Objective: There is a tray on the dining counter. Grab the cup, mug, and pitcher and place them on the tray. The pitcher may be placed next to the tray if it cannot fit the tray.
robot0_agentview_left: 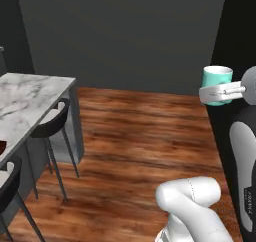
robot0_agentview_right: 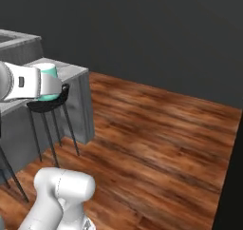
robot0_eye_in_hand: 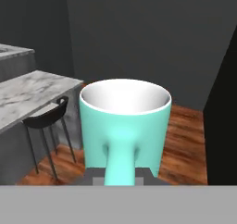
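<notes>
Hand view: mug point(robot0_eye_in_hand: 125, 126) upright, its handle pinched in the claw point(robot0_eye_in_hand: 120, 179).

We find no legible text, label, brand, number or sign anywhere in these views. The teal mug point(robot0_eye_in_hand: 125, 126) carries a plain, unmarked side, and the marble counter point(robot0_agentview_left: 30, 98) shows only grey veining. A small dark patch on the robot's arm point(robot0_agentview_left: 247, 198) is too blurred for us to read.

Flat, dim rendered light, soft and slightly blurry throughout. The wooden floor point(robot0_agentview_left: 145, 136) carries a pale sheen toward 12 o'clock, walls nearly black
</notes>
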### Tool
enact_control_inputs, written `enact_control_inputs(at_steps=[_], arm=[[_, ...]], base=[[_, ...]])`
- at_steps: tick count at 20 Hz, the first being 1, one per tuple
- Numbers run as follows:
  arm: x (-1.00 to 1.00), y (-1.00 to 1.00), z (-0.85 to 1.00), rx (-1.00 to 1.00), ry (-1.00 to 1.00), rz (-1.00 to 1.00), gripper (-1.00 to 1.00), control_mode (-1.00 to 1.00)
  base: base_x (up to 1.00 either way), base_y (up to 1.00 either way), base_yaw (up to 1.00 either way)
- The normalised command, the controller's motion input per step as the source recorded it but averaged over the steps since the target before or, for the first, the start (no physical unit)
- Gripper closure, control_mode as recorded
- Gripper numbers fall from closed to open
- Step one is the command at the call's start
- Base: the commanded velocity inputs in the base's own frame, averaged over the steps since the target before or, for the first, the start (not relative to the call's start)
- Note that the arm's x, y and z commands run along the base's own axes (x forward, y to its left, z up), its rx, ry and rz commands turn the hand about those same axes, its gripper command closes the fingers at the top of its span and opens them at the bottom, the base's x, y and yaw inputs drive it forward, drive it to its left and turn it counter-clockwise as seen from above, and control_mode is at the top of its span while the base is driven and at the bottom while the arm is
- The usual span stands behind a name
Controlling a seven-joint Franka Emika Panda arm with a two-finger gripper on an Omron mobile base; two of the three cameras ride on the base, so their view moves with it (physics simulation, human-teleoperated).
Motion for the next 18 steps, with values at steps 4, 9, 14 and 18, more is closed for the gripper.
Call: enact_control_inputs(at_steps=[4,9,14,18], arm=[[0.00,0.00,0.00,0.00,0.00,0.00,1.00,1.00],[0.00,0.00,0.00,0.00,0.00,0.00,1.00,1.00],[0.00,0.00,0.00,0.00,0.00,0.00,1.00,1.00],[0.00,0.00,0.00,0.00,0.00,0.00,1.00,1.00]], base=[[0.99,0.00,0.57],[0.81,0.00,0.70],[0.54,0.00,0.85],[0.39,0.00,0.89]])
